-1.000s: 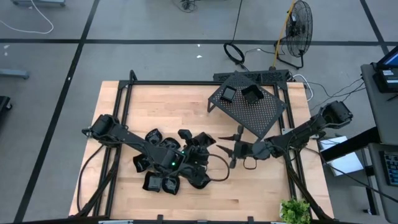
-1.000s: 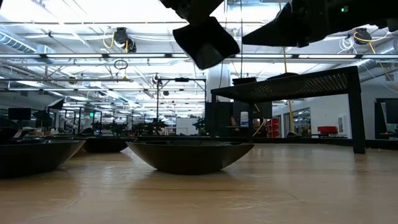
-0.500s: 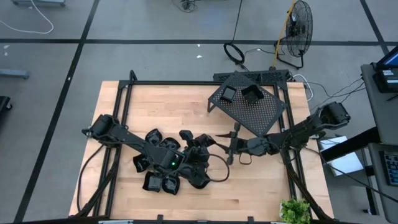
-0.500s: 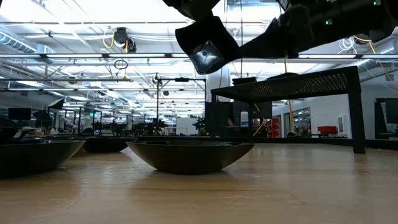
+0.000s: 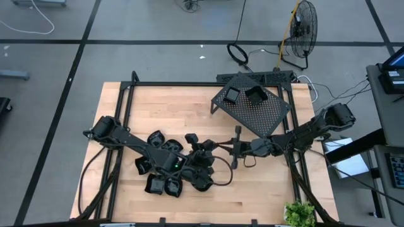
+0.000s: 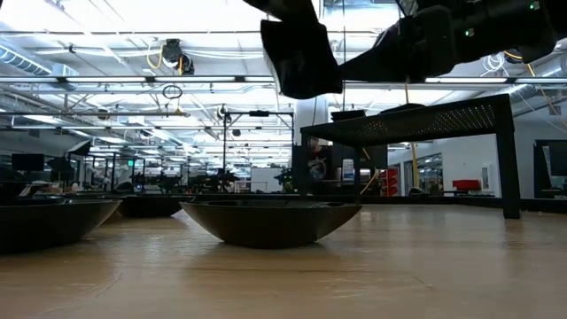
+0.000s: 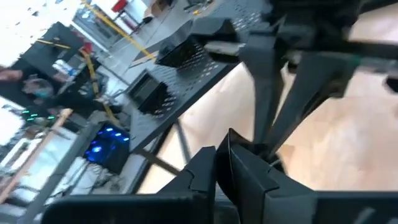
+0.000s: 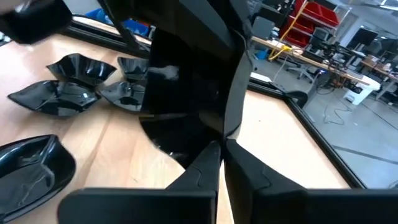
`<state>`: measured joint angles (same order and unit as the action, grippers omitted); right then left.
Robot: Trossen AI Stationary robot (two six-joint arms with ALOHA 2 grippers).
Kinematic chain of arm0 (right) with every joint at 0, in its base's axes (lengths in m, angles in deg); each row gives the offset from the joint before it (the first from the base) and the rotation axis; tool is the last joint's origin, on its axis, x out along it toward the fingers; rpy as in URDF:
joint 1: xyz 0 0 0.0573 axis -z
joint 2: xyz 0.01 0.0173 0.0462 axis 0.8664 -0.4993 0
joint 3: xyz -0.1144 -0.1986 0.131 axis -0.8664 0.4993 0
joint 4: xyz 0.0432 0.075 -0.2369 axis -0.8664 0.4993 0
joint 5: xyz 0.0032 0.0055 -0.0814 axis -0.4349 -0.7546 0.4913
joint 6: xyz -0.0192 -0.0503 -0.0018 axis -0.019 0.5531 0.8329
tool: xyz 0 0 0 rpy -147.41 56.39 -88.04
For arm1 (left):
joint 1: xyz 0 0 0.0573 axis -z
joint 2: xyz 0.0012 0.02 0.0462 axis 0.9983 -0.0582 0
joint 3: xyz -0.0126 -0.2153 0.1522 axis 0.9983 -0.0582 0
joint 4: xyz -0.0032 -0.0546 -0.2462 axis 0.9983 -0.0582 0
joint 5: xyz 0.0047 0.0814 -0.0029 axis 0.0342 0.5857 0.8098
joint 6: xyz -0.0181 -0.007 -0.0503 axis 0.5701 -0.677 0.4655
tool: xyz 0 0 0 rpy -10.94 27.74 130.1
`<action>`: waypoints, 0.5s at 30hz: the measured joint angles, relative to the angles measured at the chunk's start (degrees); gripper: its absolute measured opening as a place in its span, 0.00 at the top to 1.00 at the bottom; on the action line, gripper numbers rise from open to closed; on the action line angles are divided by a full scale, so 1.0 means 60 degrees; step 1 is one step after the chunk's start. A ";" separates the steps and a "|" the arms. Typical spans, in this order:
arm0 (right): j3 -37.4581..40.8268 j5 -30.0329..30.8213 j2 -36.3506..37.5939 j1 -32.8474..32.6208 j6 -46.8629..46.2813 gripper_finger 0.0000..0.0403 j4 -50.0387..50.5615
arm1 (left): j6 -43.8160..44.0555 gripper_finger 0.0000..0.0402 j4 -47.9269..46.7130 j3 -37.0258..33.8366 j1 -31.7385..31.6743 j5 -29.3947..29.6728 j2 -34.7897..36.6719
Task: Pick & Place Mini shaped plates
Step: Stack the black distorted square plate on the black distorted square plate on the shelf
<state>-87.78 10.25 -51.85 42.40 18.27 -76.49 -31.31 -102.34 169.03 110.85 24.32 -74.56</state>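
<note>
black mini plate (image 6: pixel 301 58) now hangs edge-down between both end effectors.

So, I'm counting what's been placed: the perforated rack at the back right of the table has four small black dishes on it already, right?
Not four. The high view shows two small black dishes on the perforated rack, side by side near its back edge. The rack does stand at the back right of the table, and the other dishes lie clustered at the front left.
</note>
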 joint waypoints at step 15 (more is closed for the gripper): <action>-0.0001 0.0028 0.0002 0.0197 0.0136 1.00 0.0520 | -0.0117 0.54 0.1995 0.0007 0.0534 -0.0431 0.0637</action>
<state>-87.78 10.42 -51.83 43.58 19.09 -73.37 -32.01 -90.37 169.07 114.05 21.74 -70.74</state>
